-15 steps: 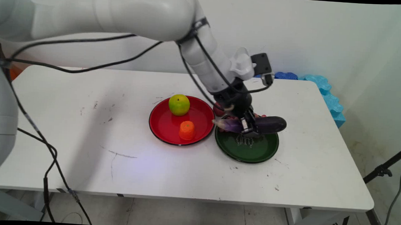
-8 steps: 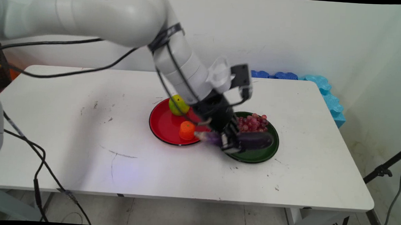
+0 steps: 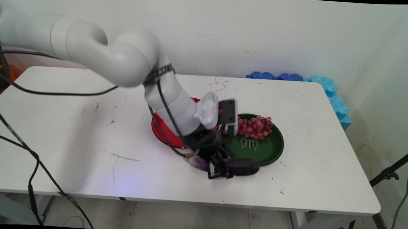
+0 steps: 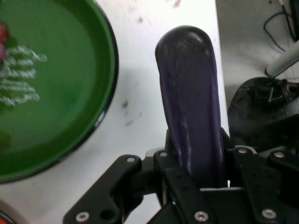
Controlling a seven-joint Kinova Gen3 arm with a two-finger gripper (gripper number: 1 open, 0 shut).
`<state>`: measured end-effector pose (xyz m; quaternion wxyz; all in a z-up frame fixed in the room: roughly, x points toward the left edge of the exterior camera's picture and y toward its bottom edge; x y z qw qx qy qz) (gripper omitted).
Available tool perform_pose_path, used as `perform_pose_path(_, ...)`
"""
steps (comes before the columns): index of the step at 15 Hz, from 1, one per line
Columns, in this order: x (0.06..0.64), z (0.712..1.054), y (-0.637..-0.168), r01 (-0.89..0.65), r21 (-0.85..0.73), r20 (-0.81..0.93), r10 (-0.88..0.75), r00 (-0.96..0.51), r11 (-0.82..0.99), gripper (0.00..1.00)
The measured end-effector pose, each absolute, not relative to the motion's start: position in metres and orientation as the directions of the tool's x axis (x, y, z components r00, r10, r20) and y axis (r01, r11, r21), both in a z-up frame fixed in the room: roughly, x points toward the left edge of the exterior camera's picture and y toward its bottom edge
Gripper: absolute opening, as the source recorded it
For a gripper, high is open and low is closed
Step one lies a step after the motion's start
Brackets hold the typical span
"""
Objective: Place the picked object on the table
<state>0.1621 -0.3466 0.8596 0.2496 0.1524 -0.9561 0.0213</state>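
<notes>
My gripper (image 3: 219,170) is shut on a dark purple eggplant (image 3: 241,166), held lying sideways low over the white table (image 3: 86,130), just in front of the green plate (image 3: 269,153). In the hand view the eggplant (image 4: 191,102) runs up from between my fingers (image 4: 166,154), with the green plate (image 4: 51,93) to its left and the table's edge to its right. A bunch of red grapes (image 3: 253,127) lies at the back of the green plate. The red plate (image 3: 158,131) is mostly hidden behind my arm.
Blue foam pieces (image 3: 325,87) lie along the table's far right corner and edge. Black cables (image 3: 33,158) hang at the left. A black stand leg (image 3: 389,172) rises beyond the table's right side.
The gripper has carried the eggplant from above the green plate toward the near side and left, lowering it to just in front of the plate. The arm now hides the fruit on the red plate.
</notes>
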Motion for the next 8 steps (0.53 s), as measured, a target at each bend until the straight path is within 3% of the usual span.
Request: perform_pose_path(8, 0.176, 0.802, -0.334, -0.331, 0.028, 0.459, -0.306, -0.834, 0.943, 0.00)
